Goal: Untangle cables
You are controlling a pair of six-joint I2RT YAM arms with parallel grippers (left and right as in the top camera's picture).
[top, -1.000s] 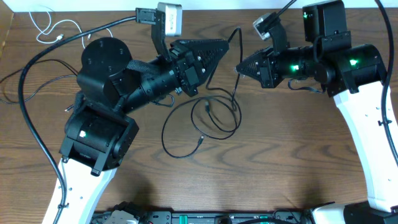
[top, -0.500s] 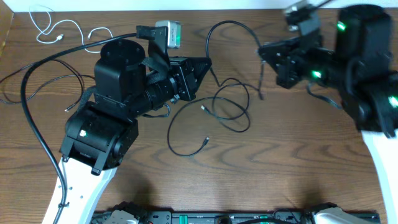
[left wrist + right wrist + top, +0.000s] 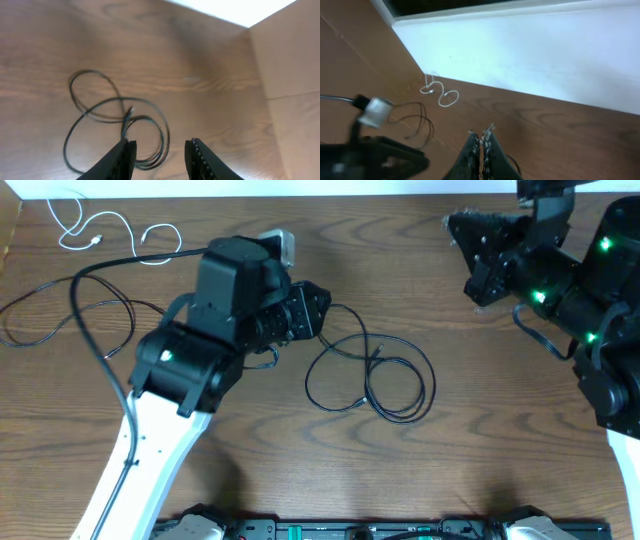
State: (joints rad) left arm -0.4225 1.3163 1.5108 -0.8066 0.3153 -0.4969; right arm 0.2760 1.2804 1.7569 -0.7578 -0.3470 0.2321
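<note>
One black cable (image 3: 370, 375) lies in overlapping loops on the wooden table, mid-right; it also shows in the left wrist view (image 3: 120, 120). My left gripper (image 3: 322, 305) is open and empty just left of those loops; in its own view the jaws (image 3: 161, 144) stand apart above the loops' near edge. My right gripper (image 3: 452, 225) is shut with nothing seen between its fingers (image 3: 482, 134), raised at the far right. The short white cable (image 3: 100, 228) lies at the far left corner, also seen in the right wrist view (image 3: 440, 94). The second black cable (image 3: 35, 295) lies at the left.
A thick black robot cable (image 3: 110, 262) arcs over the left side of the table toward the left arm. A pale wall (image 3: 545, 55) runs along the table's far edge. A light panel (image 3: 290, 60) stands at the table's side.
The right gripper has risen and moved away to the far right, and the black cable it held has dropped flat into loops. The left arm has come down and its gripper has drawn back.
</note>
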